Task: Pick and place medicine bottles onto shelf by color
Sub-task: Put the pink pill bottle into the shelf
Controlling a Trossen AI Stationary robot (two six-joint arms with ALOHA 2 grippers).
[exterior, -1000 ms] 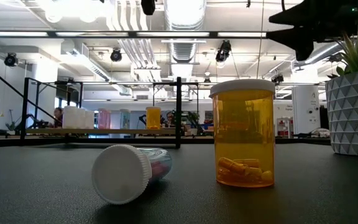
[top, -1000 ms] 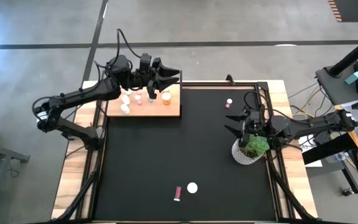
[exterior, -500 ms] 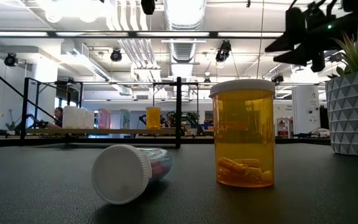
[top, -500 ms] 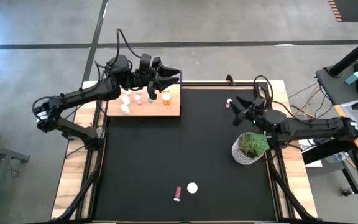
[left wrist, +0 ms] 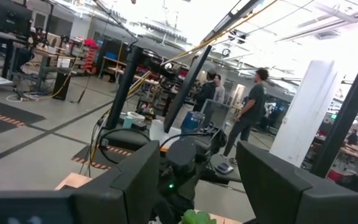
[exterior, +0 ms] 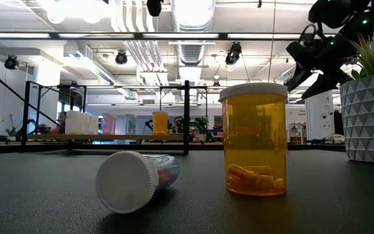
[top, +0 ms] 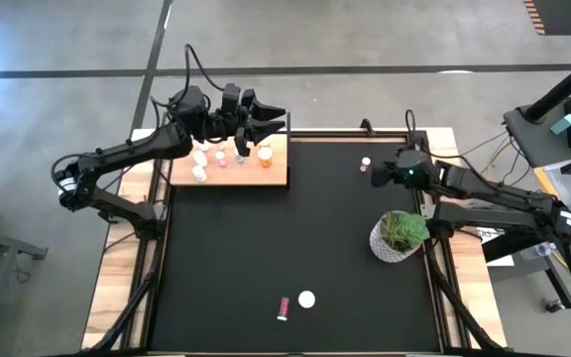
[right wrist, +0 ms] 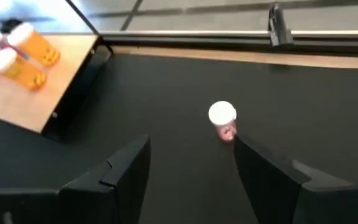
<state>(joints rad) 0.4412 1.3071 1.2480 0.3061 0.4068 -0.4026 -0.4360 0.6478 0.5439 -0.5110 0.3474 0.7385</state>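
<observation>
We see several medicine bottles (top: 221, 157) already on the shelf (top: 276, 174), the left gripper (top: 276, 119) spread and empty above them. Two wait at the near edge; our spread right gripper (top: 377, 176) nears the pink bottle (top: 365, 164).

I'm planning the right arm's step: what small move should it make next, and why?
Probably ease the right pincer forward and down over the pink bottle. That bottle stands upright just ahead of the open fingers, alone on the black mat, not yet on the shelf.
</observation>
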